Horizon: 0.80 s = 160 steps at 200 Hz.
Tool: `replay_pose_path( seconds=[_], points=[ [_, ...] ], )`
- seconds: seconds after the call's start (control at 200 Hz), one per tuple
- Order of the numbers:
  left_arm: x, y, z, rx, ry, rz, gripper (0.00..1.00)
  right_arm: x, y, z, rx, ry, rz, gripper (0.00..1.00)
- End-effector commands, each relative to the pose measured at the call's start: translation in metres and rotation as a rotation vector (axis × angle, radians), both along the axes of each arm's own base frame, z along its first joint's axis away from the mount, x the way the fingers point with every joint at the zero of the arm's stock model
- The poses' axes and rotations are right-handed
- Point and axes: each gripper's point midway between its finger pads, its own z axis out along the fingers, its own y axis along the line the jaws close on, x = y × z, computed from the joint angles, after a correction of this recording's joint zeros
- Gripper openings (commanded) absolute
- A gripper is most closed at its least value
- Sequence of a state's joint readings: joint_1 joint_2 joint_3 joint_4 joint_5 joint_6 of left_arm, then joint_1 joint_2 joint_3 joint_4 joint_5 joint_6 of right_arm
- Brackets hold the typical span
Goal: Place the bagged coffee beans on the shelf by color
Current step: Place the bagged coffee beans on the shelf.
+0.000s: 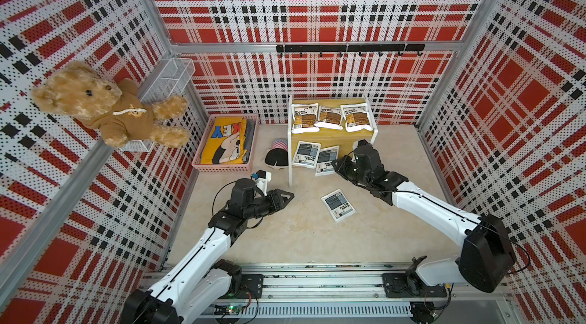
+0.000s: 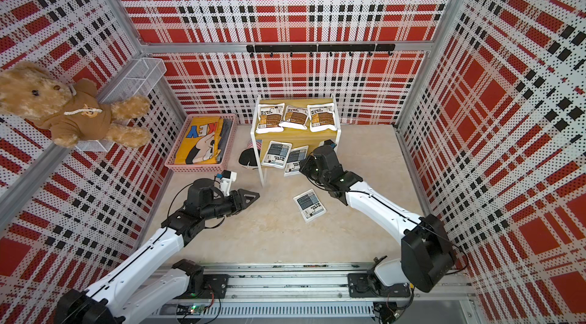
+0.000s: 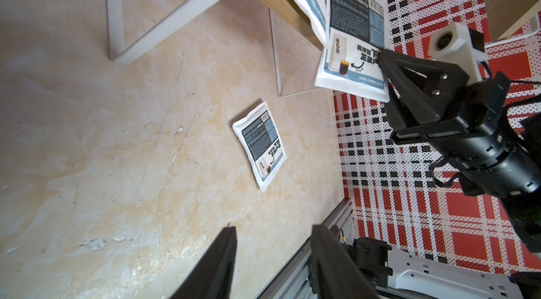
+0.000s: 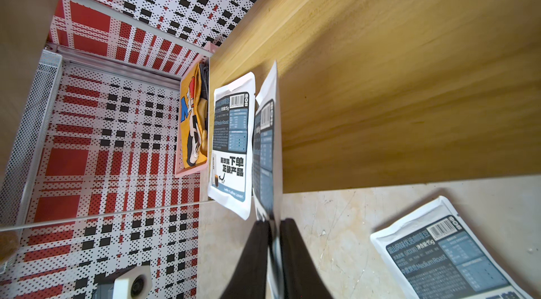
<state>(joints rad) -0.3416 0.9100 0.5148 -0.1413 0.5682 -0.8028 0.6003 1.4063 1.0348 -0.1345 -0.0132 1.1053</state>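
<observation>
At 12 o'clock on the table (image 1: 285,236), the shelf (image 1: 333,139) has three brown bags (image 1: 329,117) across its top tier. Lower tier: flat grey bag (image 1: 305,153) lying on it. At its 3 o'clock is the pinched grey bag (image 1: 326,159), tilted and half off the board edge, w/ the R gripper (image 4: 274,224) clamped on its end. Loose grey bag (image 1: 337,204) lies on the table at the shelf's 6 o'clock. L gripper (image 1: 287,195) sits at that bag's 9 o'clock, jaws apart, empty.
</observation>
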Motion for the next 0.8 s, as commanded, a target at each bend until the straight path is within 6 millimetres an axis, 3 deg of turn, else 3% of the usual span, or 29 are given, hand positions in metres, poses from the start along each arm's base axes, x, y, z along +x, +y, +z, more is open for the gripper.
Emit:
replay_pose_path(
  seconds=[0.0,0.466,0.797],
  points=[
    [-0.001,0.002,-0.005,0.008,-0.004,-0.006,0.48,0.008,-0.007,0.0,-0.002,-0.016,-0.056,0.15],
    [-0.003,0.002,-0.007,0.008,0.0,-0.009,0.49,0.016,0.002,-0.005,-0.001,-0.009,-0.061,0.17],
    [-0.004,0.002,-0.007,0.006,-0.002,-0.012,0.48,0.016,0.001,-0.001,-0.013,-0.014,-0.078,0.33]
  ],
)
